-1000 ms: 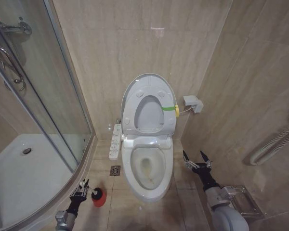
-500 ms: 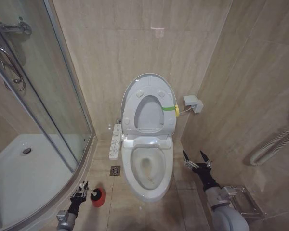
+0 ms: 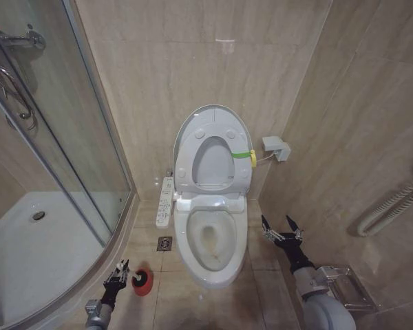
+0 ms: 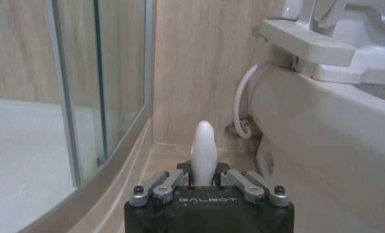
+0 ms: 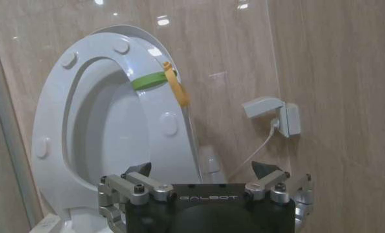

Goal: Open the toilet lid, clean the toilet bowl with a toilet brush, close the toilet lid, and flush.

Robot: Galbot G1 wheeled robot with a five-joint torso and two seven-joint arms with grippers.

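Left gripper (image 3: 117, 273): It is low by the floor, nearest to the robot. In the left wrist view its fingers (image 4: 159, 183) are pressed in on the pale handle, which pokes up between them. A firm pinch stops the brush from slipping.
Toilet brush (image 4: 203, 150): It sits in the left gripper, handle up. Its dark head is just beside the gripper, at the red holder (image 3: 142, 282). I cannot tell if the head is out of the holder or not.
Right gripper (image 3: 281, 229): It hangs in the air with its fingers spread wide, and it has nothing in them. It waits off to the side, so it does not get in the way.
Toilet bowl (image 3: 210, 244): It is between the two grippers and a bit ahead of them. A brownish stain shows inside. That is where the brush has to scrub.
Control strip (image 3: 164, 201): It is ahead of the left gripper, along the side of the bowl.
Toilet lid (image 3: 213, 148): It is farther off, past both grippers. It stands up against the wall with the seat (image 5: 92, 141) leaning on it. That leaves the bowl open for cleaning.
Yellow-green band (image 5: 159, 79): It wraps around the edge of the seat.
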